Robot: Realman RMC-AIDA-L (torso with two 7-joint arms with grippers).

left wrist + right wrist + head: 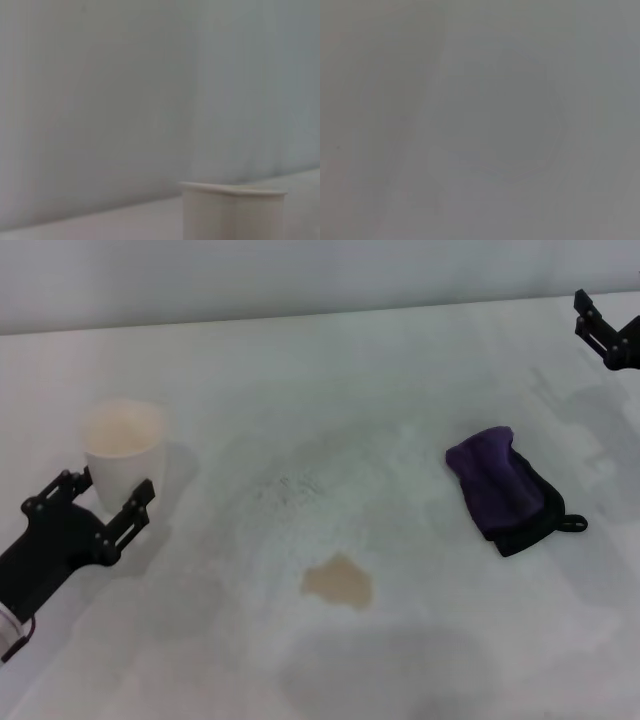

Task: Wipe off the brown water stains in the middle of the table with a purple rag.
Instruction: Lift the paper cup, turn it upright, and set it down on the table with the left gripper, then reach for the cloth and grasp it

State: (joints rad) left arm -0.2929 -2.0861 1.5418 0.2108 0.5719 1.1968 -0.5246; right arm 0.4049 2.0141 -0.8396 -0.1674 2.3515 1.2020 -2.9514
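The brown water stain [338,582] is a small tan blotch on the white table [300,390], near the front middle. To its right and a little farther back lies the purple rag [505,490], a dark bundle with black edging and a small loop; nothing touches it. My right gripper [588,316] hovers at the far right edge, well beyond the rag, with its fingers apart and empty. At the lower left my left gripper [108,495] is closed on a cup, holding it. The right wrist view is only a grey blur.
A white paper cup [122,445] is held upright at the left of the table, between the left gripper's fingers; the left wrist view shows this cup [232,212] against a pale wall. Faint grey smudges mark the table's middle.
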